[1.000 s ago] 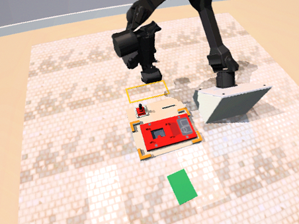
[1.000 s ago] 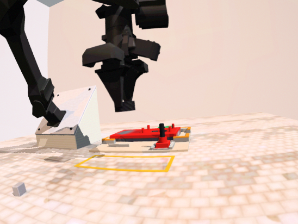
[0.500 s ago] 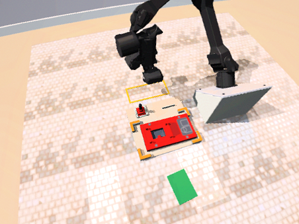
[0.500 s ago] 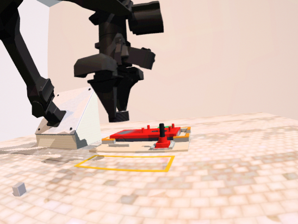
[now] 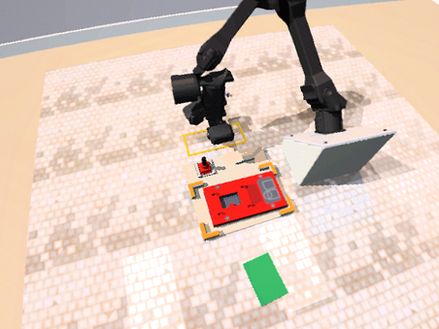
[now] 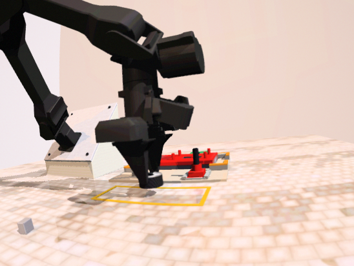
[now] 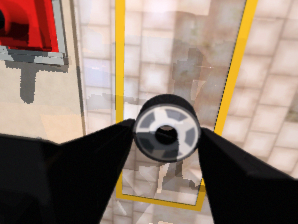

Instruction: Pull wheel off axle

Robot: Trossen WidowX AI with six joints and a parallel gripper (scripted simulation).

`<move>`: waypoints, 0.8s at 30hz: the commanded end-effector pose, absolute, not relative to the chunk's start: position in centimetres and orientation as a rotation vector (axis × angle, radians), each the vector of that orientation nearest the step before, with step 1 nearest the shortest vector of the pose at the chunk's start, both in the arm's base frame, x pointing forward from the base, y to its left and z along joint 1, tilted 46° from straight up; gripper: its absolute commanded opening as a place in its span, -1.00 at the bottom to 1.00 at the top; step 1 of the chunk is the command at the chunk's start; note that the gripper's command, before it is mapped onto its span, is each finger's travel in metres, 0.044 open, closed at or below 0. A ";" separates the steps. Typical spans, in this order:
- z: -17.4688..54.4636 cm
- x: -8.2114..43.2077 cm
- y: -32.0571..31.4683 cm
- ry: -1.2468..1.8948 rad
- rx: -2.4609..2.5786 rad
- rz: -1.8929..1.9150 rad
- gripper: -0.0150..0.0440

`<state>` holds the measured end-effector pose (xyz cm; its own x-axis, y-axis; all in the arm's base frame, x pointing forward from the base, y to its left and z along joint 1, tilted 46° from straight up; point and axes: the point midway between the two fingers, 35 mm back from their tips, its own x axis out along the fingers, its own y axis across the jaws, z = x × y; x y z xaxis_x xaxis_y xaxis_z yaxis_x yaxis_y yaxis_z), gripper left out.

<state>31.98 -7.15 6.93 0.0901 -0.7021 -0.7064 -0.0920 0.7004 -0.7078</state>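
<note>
The wheel (image 6: 156, 181) (image 7: 187, 134), a black tyre with a grey-and-white hub, is held between the fingertips of my gripper (image 6: 150, 179) (image 7: 166, 129), its flat face up. In the top view the gripper's body hides it. The wheel hangs low, a little above the table, over the marked area (image 5: 186, 145) (image 6: 207, 195) (image 7: 235, 65), a yellow outline. In the wrist view it lies between the two long yellow lines. The upright black axle (image 5: 204, 161) (image 6: 196, 156) stands bare on its red base (image 5: 204, 169) (image 6: 196, 172) (image 7: 32, 27), apart from the gripper.
A red board (image 5: 237, 211) (image 6: 190, 158) with pegs lies within orange corner brackets on a beige plate, beside the axle. A green rectangle (image 5: 265, 279) lies beyond it. A small grey block (image 6: 25, 226) lies apart from the marked area. The arm's sloped mount (image 5: 343, 165) (image 6: 106, 155) stands nearby.
</note>
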 end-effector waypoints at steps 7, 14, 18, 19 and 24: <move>5.8 31.8 -8.4 1.438 -0.708 -0.519 -0.31; 5.8 31.8 -8.4 1.438 -0.708 -0.519 0.31; 6.6 31.8 -7.5 1.438 -0.709 -0.517 0.53; 7.1 31.8 -7.0 1.437 -0.710 -0.516 0.53; 10.0 31.3 -4.2 1.435 -0.719 -0.515 0.53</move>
